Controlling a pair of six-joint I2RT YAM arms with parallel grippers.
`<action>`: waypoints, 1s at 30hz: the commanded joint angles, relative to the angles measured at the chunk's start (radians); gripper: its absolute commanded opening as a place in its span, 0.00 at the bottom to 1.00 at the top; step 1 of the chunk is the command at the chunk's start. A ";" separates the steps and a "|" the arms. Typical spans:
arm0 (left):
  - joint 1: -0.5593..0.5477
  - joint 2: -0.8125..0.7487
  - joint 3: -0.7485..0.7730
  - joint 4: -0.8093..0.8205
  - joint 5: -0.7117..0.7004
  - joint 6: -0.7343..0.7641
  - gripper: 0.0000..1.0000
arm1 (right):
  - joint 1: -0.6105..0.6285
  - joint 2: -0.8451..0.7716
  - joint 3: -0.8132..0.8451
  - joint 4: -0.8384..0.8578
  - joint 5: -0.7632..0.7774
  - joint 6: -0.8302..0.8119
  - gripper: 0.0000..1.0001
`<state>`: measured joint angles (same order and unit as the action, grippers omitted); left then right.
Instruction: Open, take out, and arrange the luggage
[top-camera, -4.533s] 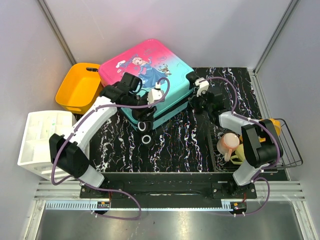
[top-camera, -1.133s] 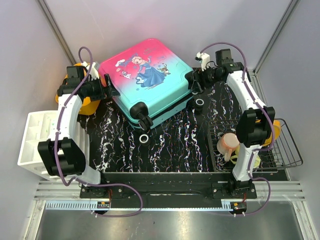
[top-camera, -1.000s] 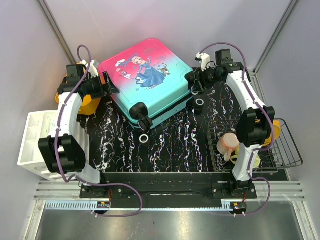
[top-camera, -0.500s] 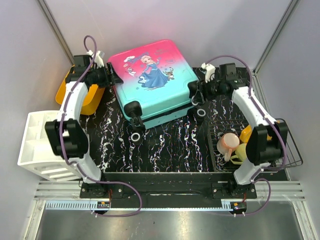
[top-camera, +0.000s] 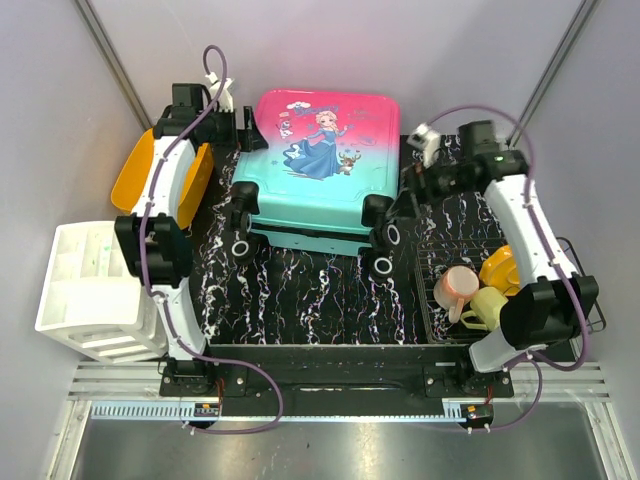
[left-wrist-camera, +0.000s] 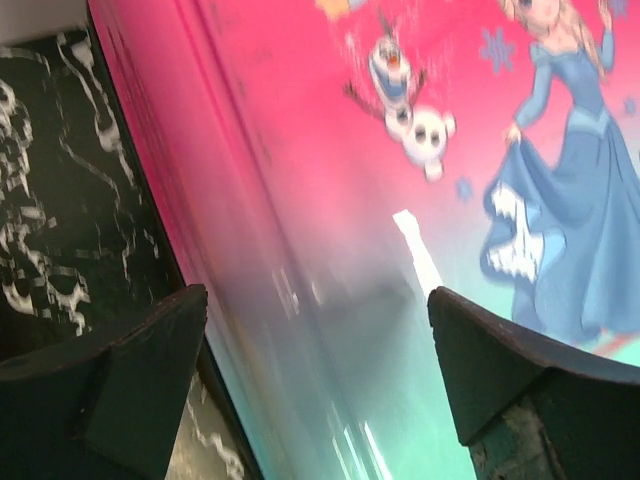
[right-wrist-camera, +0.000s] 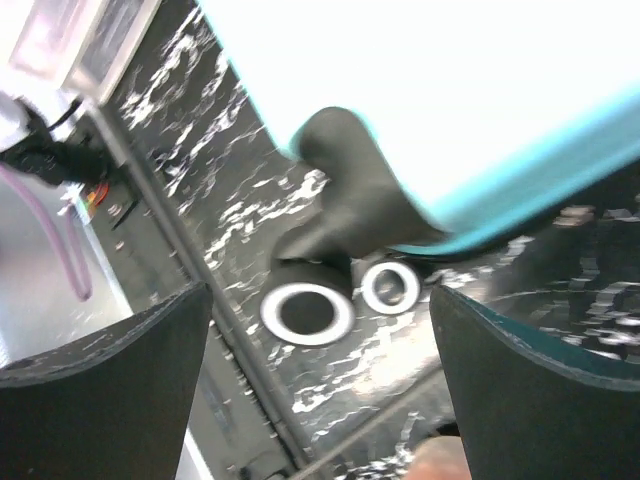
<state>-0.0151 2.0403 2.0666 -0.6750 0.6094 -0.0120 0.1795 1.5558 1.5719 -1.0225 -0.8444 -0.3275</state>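
The luggage (top-camera: 320, 165) lies flat and shut, print up, toward 12 o'clock on the counter (top-camera: 330, 295), with its wheels facing 6 o'clock. The left fingers (left-wrist-camera: 130, 385) stand spread wide at its 10 o'clock corner, the pink shell edge between them. The right fingers (right-wrist-camera: 110, 385) gape just as wide at its 4 o'clock side, with a black wheel (right-wrist-camera: 305, 310) ahead between them. Whether either pair touches the shell I cannot tell.

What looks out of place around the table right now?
The orange bin at the far left sits upright on its base, with the left arm crossing over it. The suitcase lies flat and closed.
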 joint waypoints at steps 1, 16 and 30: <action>0.046 -0.169 -0.106 -0.118 0.079 0.073 0.98 | -0.115 -0.020 0.077 -0.039 -0.059 -0.162 0.98; 0.052 -0.186 -0.247 -0.187 0.282 0.104 0.99 | -0.080 0.067 -0.128 0.380 -0.088 -0.370 0.65; -0.012 0.004 -0.048 -0.189 0.296 0.099 0.93 | 0.305 0.010 -0.337 0.593 -0.124 -0.216 0.63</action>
<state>0.0818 1.9877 1.9533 -0.8589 0.8223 0.0566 0.2714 1.5753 1.2778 -0.6239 -0.7601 -0.6617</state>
